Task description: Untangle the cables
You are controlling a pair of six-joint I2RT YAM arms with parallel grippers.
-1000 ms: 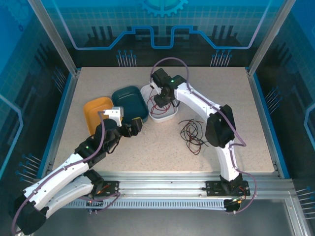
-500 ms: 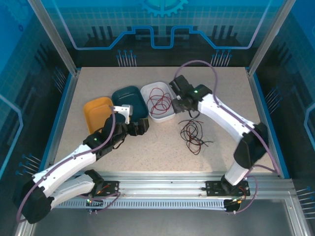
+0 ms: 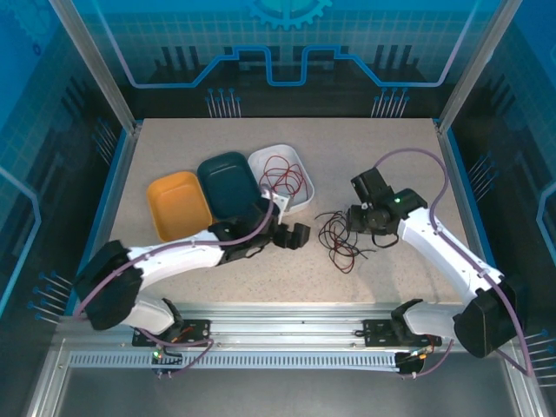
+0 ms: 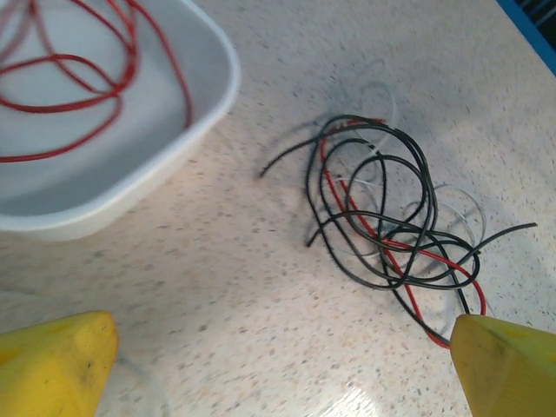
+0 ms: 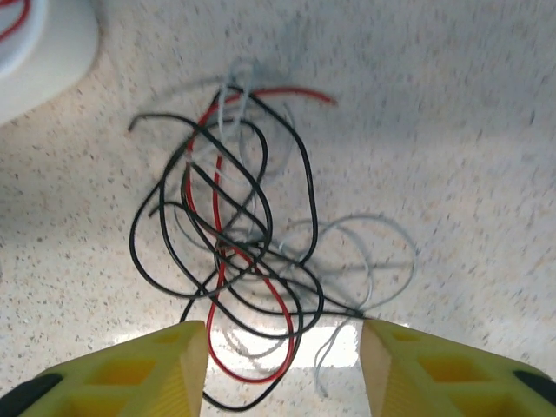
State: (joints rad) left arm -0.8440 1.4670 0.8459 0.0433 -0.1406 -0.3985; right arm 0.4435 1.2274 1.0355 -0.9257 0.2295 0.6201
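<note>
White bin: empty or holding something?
Not empty: a loose red cable lies coiled inside the white bin.

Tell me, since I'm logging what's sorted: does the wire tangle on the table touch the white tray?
Apart. The left wrist view shows bare table between the white tray and the nearest black wire of the tangle.

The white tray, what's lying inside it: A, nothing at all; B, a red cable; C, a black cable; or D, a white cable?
B: a red cable lies coiled inside the white tray, while the tangle of black, red and white cables sits beside it on the table.
</note>
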